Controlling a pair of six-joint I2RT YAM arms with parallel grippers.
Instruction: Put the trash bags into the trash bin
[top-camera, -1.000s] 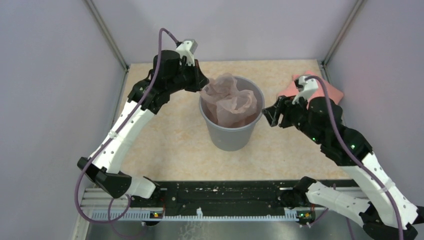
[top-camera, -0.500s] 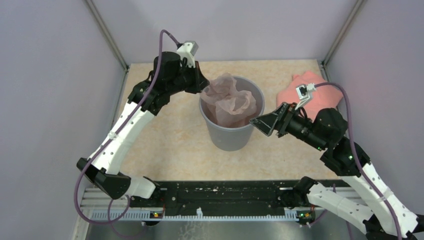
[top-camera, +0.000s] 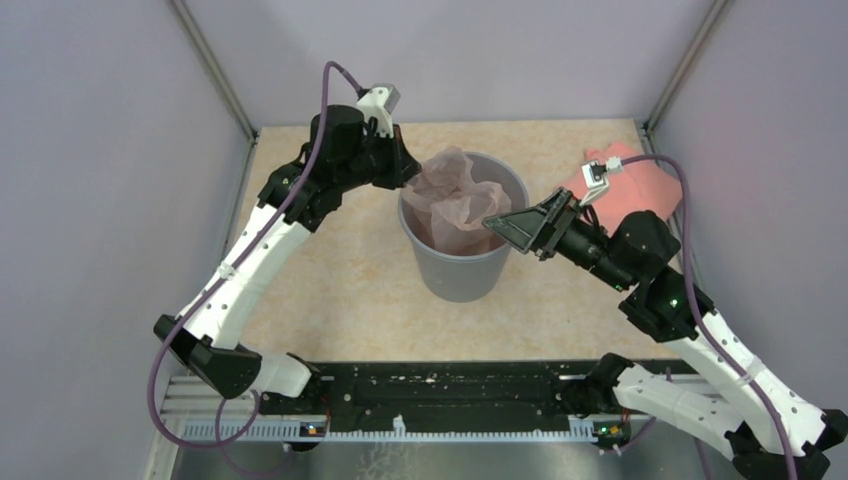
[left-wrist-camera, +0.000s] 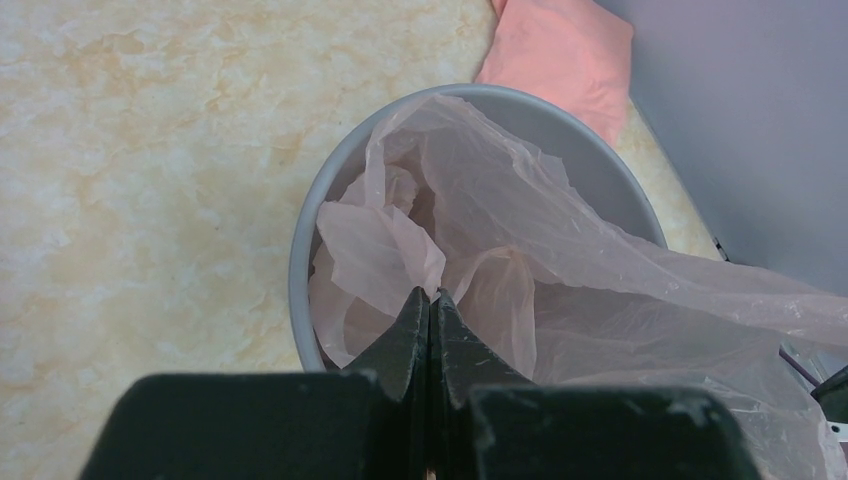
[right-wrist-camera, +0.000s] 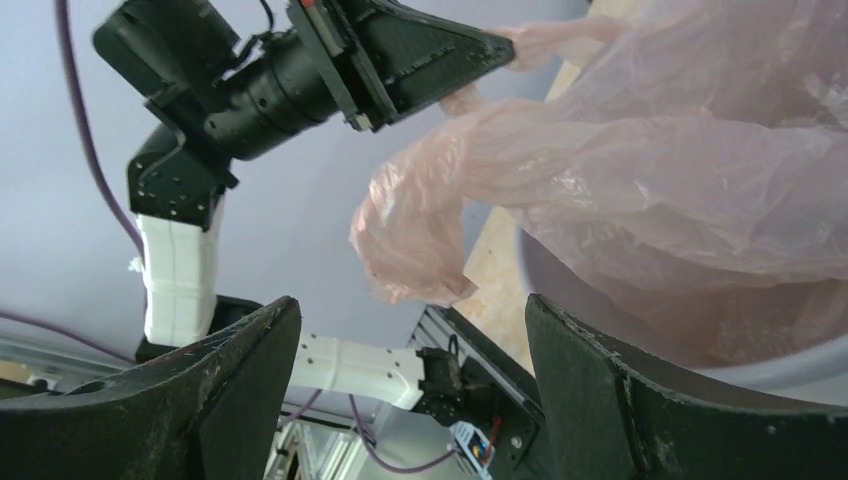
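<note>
**A:** Where's the trash bag (top-camera: 455, 205)?

**B:** Mostly down inside the grey trash bin (top-camera: 462, 275), crumpled. One part bulges above the rim on the far-left side. The right wrist view shows a loose flap hanging outside the rim.

**A:** Left gripper (top-camera: 408, 180)?

**B:** It's at the bin's far-left rim with the jaws pressed fully together. It's pinching an edge of the bag, and the right wrist view shows the film drawn up to its tips.

**A:** And the right gripper (top-camera: 497, 224)?

**B:** Over the bin's right rim, pointed at the bag. The fingers are spread wide and hold nothing. The loose flap sits ahead of them, not between them.

**A:** Bin upright?

**B:** Yes, it's standing mid-table on the marbled beige tabletop (top-camera: 340, 270), open end up.

**A:** Anything else on the table?

**B:** A salmon-pink folded bundle (top-camera: 645, 185) in the far-right corner. It's well apart from the bin and partly hidden by the right arm and its cable.
</note>
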